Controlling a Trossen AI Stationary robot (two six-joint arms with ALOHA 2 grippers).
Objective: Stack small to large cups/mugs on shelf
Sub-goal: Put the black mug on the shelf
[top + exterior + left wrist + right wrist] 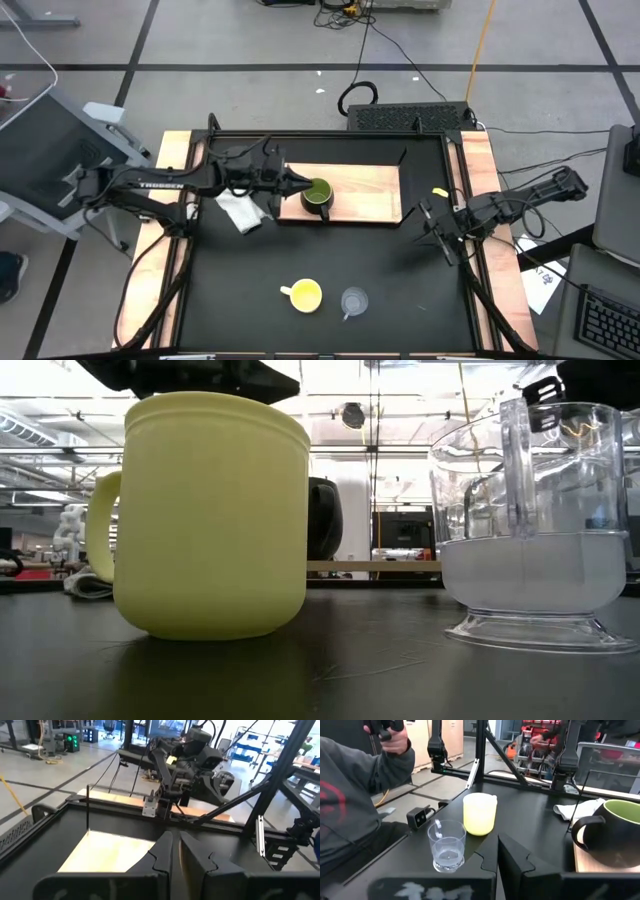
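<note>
The left dark six-joint arm reaches in from the table's left edge and stretches level toward the middle, its 2-finger left gripper [298, 183] at the far centre with both dark fingers [162, 851] pressed nearly together. The right dark arm lies folded along the right side, its right gripper [428, 216] pointing inward, its 2 fingers [487, 852] also closed up

A robotics lab or workshop: a black table [330, 270] in a metal frame stands on a grey concrete floor [250, 40] marked with dark lines, cables [400, 60] trailing across it. Beyond are more robot arms [190, 765] on frames, racks of equipment [540, 740], ceiling strip lights [60, 410] and a keyboard [605, 320]
</note>
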